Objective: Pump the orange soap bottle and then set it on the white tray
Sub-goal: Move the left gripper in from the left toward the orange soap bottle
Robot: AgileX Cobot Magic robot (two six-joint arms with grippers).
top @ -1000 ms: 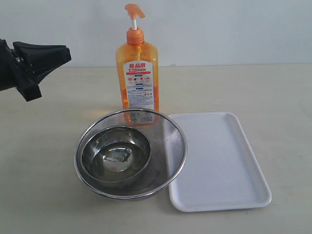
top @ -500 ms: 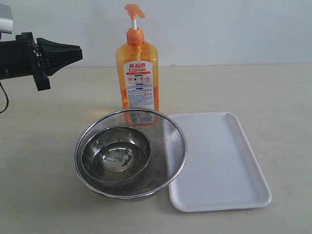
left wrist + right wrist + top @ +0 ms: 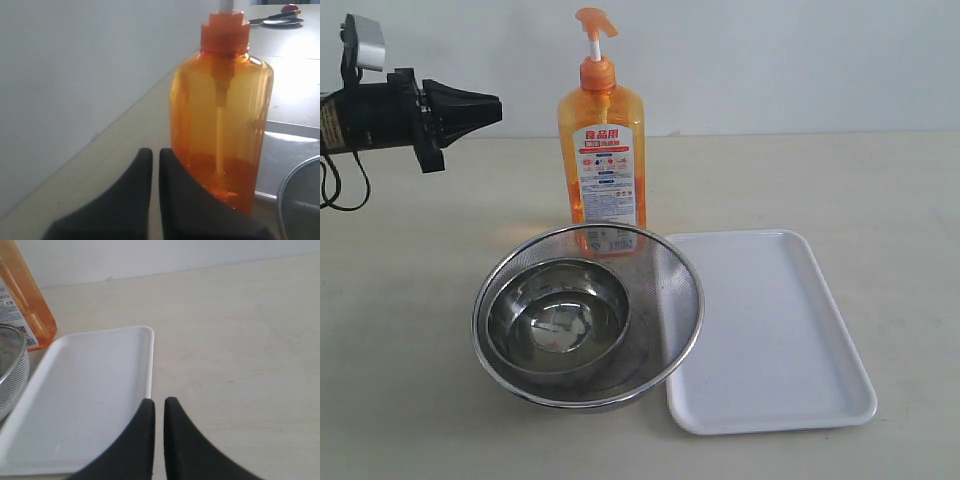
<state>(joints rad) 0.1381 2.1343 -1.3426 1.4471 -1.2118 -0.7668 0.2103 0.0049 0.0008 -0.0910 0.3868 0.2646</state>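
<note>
The orange soap bottle [image 3: 601, 150] stands upright at the back middle of the table, its pump head [image 3: 595, 22] raised on a white stem. The left wrist view shows the orange soap bottle [image 3: 222, 120] close up. My left gripper [image 3: 496, 108] hangs shut and empty in the air, left of the bottle at shoulder height, tips pointing at it with a gap between. The white tray [image 3: 765, 330] lies flat at the front right, nothing on it. My right gripper [image 3: 159, 402] is shut and empty, short of the white tray [image 3: 80, 405]; it is outside the exterior view.
A steel mesh bowl [image 3: 665, 270] with a smaller steel bowl [image 3: 556, 318] inside stands right in front of the bottle, touching the tray's left edge. A white wall rises behind the table. In the left wrist view, a plate [image 3: 282, 21] lies far behind.
My left gripper has come down and moved right toward the bottle, staying shut. Bottle, bowls and tray have not moved.
</note>
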